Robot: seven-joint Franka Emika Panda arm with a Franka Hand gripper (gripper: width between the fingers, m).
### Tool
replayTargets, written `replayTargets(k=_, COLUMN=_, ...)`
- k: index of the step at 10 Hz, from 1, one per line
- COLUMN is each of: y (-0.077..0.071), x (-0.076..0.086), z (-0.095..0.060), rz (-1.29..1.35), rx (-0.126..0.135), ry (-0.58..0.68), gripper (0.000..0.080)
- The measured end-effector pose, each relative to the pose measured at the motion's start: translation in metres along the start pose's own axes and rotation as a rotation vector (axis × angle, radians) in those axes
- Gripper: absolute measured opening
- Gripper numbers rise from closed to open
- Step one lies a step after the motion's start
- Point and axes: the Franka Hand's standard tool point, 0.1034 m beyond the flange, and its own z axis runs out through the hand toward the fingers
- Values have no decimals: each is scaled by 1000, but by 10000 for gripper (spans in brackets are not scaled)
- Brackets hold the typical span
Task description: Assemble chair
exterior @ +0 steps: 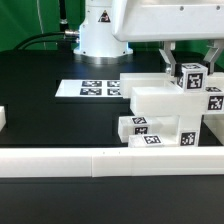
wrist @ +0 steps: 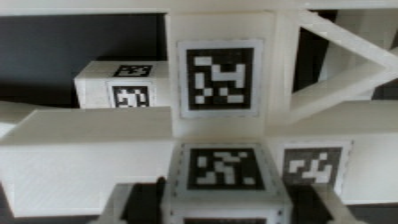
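My pincer (exterior: 181, 60) hangs over the far right of the black table (exterior: 40, 80) as the exterior view has it, its two dark fingers (exterior: 169, 58) dropping from the white wrist housing to either side of a tagged cube-like piece (exterior: 190, 76) that sits at the top of the chair (exterior: 165, 110); in the wrist view I see my fingers (wrist: 139, 203) flanking a tagged white block (wrist: 224, 168), close against its sides, though whether they truly press it or merely stand beside it I cannot tell (the contact itself is hidden by the block's own edges); the jaws are partway in, neither wide nor fully together. The chair is a cluster of white blocky parts with black-and-white tags, standing at the exterior view's right, just behind the long low white border rail (exterior: 100, 157) that runs across the front; a broad flat panel (exterior: 155, 100) lies level with its long axis running across the exterior view from left to right, smaller tagged cubes (exterior: 140, 125) sit beneath it facing the camera, and the upright parts rise at the right end. In the wrist view a tall bar (wrist: 224, 75) with a large tag runs along its length away from my fingers, with slanted struts (wrist: 338, 60) beside it. The marker board (exterior: 98, 89) lies flat on the table, just to the exterior view's left of the chair, before my white base (exterior: 100, 35).
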Motion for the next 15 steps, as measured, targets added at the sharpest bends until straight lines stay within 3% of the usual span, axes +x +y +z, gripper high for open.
replayTargets(k=9, y=-10, x=5, z=1, rz=866, rx=14, ry=51, gripper=284)
replayTargets(k=12, y=-11, x=5, z=1, rz=871, rx=15, ry=52, gripper=285)
replayTargets(k=14, y=-9, x=6, z=0, rz=814, rx=14, ry=50, gripper=601)
replayTargets(k=15, y=-9, x=6, z=0, rz=704, rx=8, ry=49, gripper=634)
